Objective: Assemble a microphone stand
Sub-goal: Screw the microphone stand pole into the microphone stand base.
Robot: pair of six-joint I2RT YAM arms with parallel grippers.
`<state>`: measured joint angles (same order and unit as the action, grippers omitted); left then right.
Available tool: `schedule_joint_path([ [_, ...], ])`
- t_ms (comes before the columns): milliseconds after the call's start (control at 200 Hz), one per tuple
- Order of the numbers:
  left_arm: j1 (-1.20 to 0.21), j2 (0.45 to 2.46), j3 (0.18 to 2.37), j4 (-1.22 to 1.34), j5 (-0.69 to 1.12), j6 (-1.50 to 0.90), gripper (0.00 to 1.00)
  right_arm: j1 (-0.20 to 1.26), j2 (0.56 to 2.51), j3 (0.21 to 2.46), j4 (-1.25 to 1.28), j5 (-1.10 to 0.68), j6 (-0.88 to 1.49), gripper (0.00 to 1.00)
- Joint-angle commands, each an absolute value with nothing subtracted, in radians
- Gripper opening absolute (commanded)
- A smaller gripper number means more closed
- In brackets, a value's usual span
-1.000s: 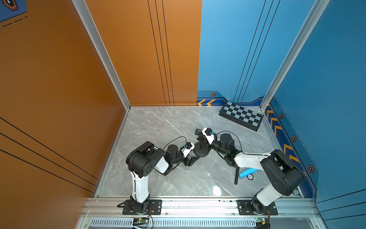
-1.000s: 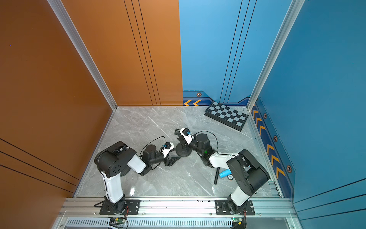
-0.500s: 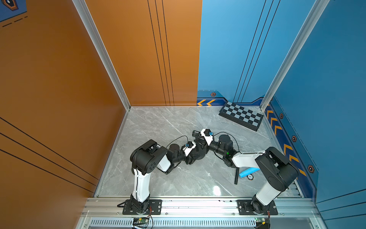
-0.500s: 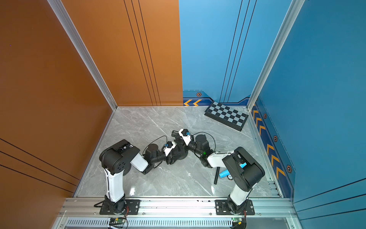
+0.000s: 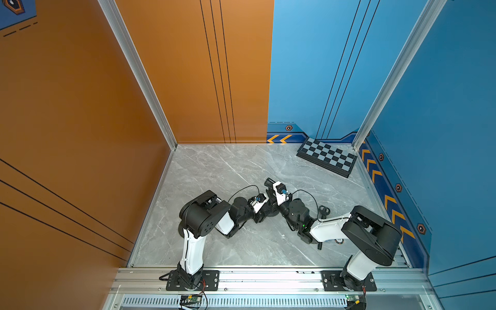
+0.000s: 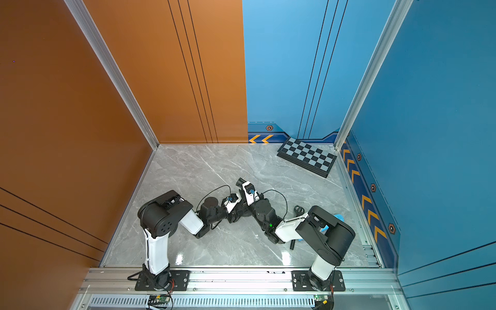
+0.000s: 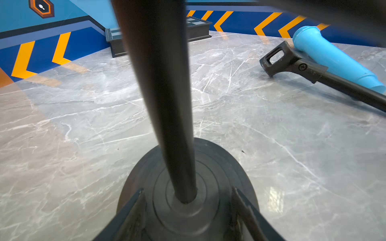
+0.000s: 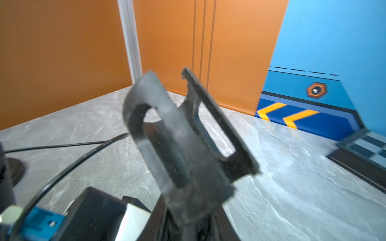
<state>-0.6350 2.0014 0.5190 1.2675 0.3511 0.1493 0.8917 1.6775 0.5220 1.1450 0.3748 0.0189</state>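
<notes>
You have the black pole (image 7: 163, 94) standing in the round black base (image 7: 221, 167), a slotted black clip (image 8: 167, 112) held aloft, and the blue microphone (image 7: 330, 54) lying flat just beside a clip-ended rod (image 7: 302, 68).

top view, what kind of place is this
Probably a robot test cell: left arm and right arm bolted to a rail, a marble-look floor boxed in by orange wall and blue wall, a checkerboard in the corner.

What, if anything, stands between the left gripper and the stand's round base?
Nothing visible. In the left wrist view the open left gripper reaches the base, one finger each side of the socket where the pole stands.
</notes>
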Motion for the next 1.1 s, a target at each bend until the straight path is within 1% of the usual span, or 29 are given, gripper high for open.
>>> schedule_joint_path([
  [0, -0.635, 2.053, 0.519, 1.147, 0.277, 0.152, 0.65, 0.923, 1.707, 0.49, 0.991, 0.608, 0.056, 0.0],
  [45, -0.634, 2.059, 0.52, 1.147, 0.279, 0.149, 0.65, 0.923, 1.692, 0.491, 0.986, 0.591, 0.052, 0.0],
  [80, -0.635, 2.063, 0.52, 1.147, 0.279, 0.149, 0.65, 0.922, 1.679, 0.491, 0.984, 0.563, 0.039, 0.03],
  [130, -0.634, 2.065, 0.521, 1.147, 0.276, 0.149, 0.65, 0.92, 1.655, 0.491, 0.971, 0.532, 0.027, 0.11],
  [200, -0.635, 2.065, 0.517, 1.147, 0.273, 0.15, 0.65, 0.896, 1.606, 0.493, 0.938, 0.406, 0.008, 0.2],
  [215, -0.635, 2.065, 0.517, 1.147, 0.272, 0.151, 0.65, 0.889, 1.594, 0.494, 0.927, 0.381, 0.008, 0.24],
  [245, -0.634, 2.065, 0.516, 1.147, 0.271, 0.152, 0.65, 0.87, 1.565, 0.495, 0.905, 0.313, 0.008, 0.32],
  [290, -0.634, 2.066, 0.516, 1.147, 0.27, 0.152, 0.65, 0.833, 1.523, 0.498, 0.865, 0.163, 0.0, 0.4],
  [340, -0.633, 2.069, 0.518, 1.147, 0.275, 0.152, 0.65, 0.782, 1.473, 0.515, 0.786, -0.007, -0.02, 0.45],
  [390, -0.633, 2.072, 0.518, 1.147, 0.279, 0.153, 0.65, 0.738, 1.44, 0.539, 0.7, -0.126, -0.052, 0.49],
  [435, -0.633, 2.075, 0.519, 1.147, 0.283, 0.152, 0.65, 0.694, 1.429, 0.562, 0.619, -0.228, -0.08, 0.48],
  [510, -0.633, 2.079, 0.521, 1.147, 0.285, 0.15, 0.65, 0.616, 1.424, 0.578, 0.562, -0.372, -0.106, 0.47],
  [596, -0.633, 2.078, 0.518, 1.147, 0.283, 0.153, 0.65, 0.582, 1.426, 0.609, 0.509, -0.46, -0.133, 0.49],
  [746, -0.632, 2.082, 0.518, 1.148, 0.285, 0.155, 0.66, 0.556, 1.474, 0.672, 0.484, -0.502, -0.161, 0.5],
  [881, -0.631, 2.082, 0.517, 1.147, 0.287, 0.155, 0.66, 0.554, 1.518, 0.7, 0.536, -0.48, -0.145, 0.47],
  [951, -0.632, 2.083, 0.518, 1.147, 0.285, 0.155, 0.66, 0.559, 1.53, 0.701, 0.564, -0.423, -0.135, 0.4],
  [991, -0.632, 2.085, 0.518, 1.148, 0.284, 0.155, 0.66, 0.567, 1.535, 0.697, 0.581, -0.355, -0.127, 0.36],
  [1096, -0.632, 2.085, 0.519, 1.148, 0.282, 0.156, 0.66, 0.591, 1.536, 0.659, 0.645, -0.211, -0.101, 0.18],
])
